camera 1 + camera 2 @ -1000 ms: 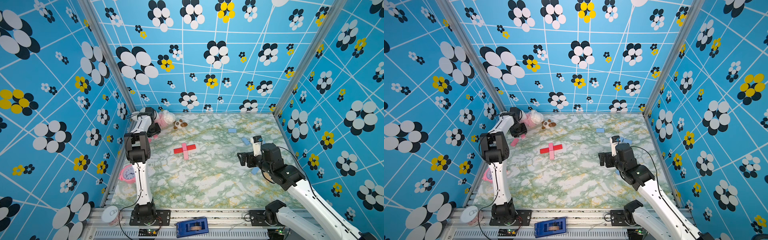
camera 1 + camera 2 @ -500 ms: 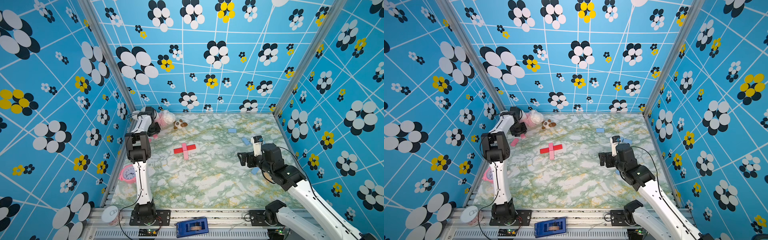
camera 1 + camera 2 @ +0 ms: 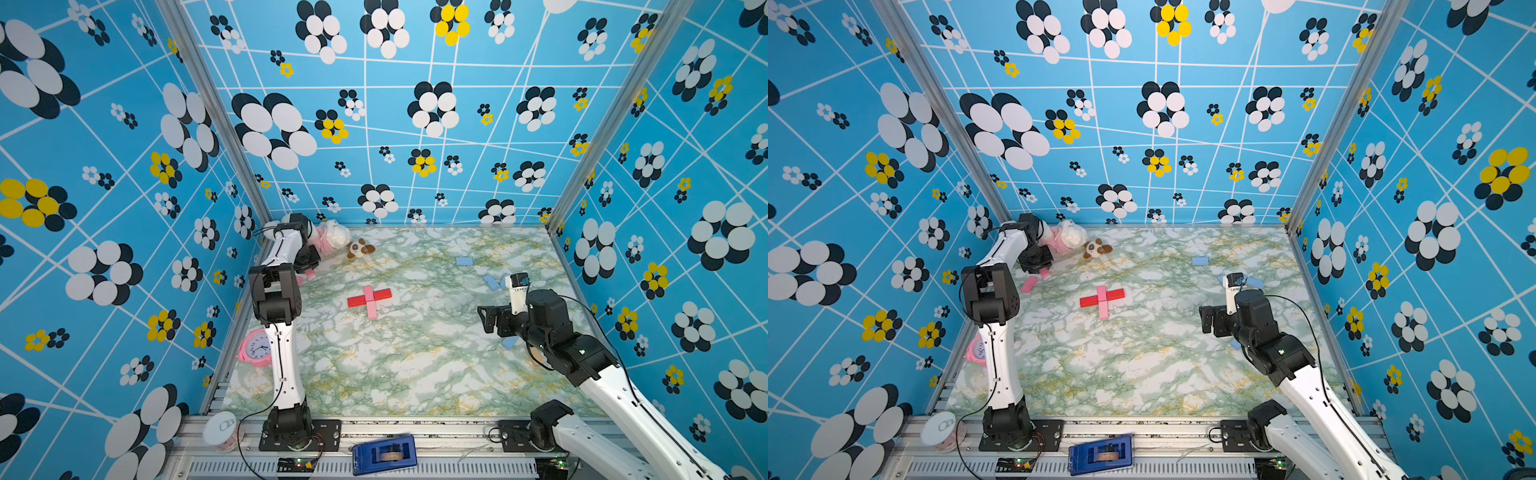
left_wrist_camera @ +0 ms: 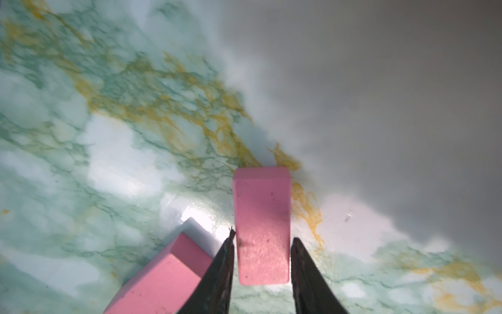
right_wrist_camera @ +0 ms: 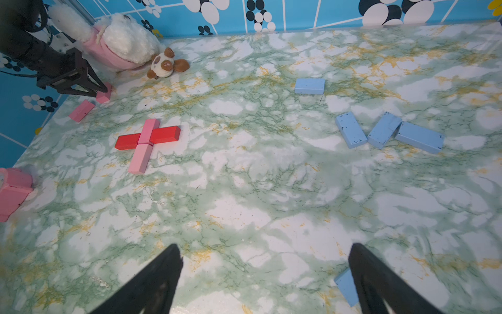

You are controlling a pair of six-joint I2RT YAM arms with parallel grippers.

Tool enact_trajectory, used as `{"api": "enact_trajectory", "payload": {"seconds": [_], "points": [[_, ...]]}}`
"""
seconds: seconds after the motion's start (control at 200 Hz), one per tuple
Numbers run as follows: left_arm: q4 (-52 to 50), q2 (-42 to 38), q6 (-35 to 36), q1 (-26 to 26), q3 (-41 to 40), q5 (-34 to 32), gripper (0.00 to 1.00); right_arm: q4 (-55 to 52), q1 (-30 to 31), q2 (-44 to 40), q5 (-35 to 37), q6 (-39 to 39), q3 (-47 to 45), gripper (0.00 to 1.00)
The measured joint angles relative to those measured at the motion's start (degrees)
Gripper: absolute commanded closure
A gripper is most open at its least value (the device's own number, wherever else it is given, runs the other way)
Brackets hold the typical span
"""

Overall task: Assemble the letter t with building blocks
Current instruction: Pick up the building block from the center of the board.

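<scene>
Left arm stretched to the far left corner, elbow high. Left gripper (image 4: 262, 240) points down at the green marbled table (image 3: 415, 353), closing around a small pink rectangular block (image 4: 262, 212) beside the white-and-pink plush toy (image 3: 330, 239). Right arm folded at the right side, right gripper (image 5: 263, 250) spread wide, empty, above the table. Red-and-pink block cross (image 3: 369, 298) lies mid-table. Light blue blocks (image 5: 350, 129) sit far right.

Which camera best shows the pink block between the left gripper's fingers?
The left wrist view: the pink block is close up, a finger at each side. The right wrist view shows it small at the left gripper's tips; in both top views it is a speck.
</scene>
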Motion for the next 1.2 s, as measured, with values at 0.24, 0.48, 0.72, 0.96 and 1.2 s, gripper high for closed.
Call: {"api": "enact_trajectory", "payload": {"seconds": [0.24, 0.48, 0.72, 0.96, 1.2], "points": [[0.0, 0.0, 0.0, 0.0, 0.0, 0.0, 0.63, 0.0, 0.0, 0.0, 0.0, 0.0, 0.0, 0.01], [0.1, 0.0, 0.0, 0.0, -0.1, 0.2, 0.64, -0.2, 0.0, -0.7, 0.0, 0.0, 0.0, 0.01], [0.5, 0.0, 0.0, 0.1, -0.5, 0.6, 0.68, -1.2, 0.0, -1.4, 0.0, 0.0, 0.0, 0.01], [2.3, -1.0, 0.3, 0.2, -2.7, 1.0, 0.78, -1.3, 0.0, -2.0, 0.2, 0.0, 0.0, 0.01], [6.1, -5.6, 1.1, 0.1, -10.4, 1.8, 0.83, -1.5, 0.0, -2.8, 0.9, 0.0, 0.0, 0.01]]}}
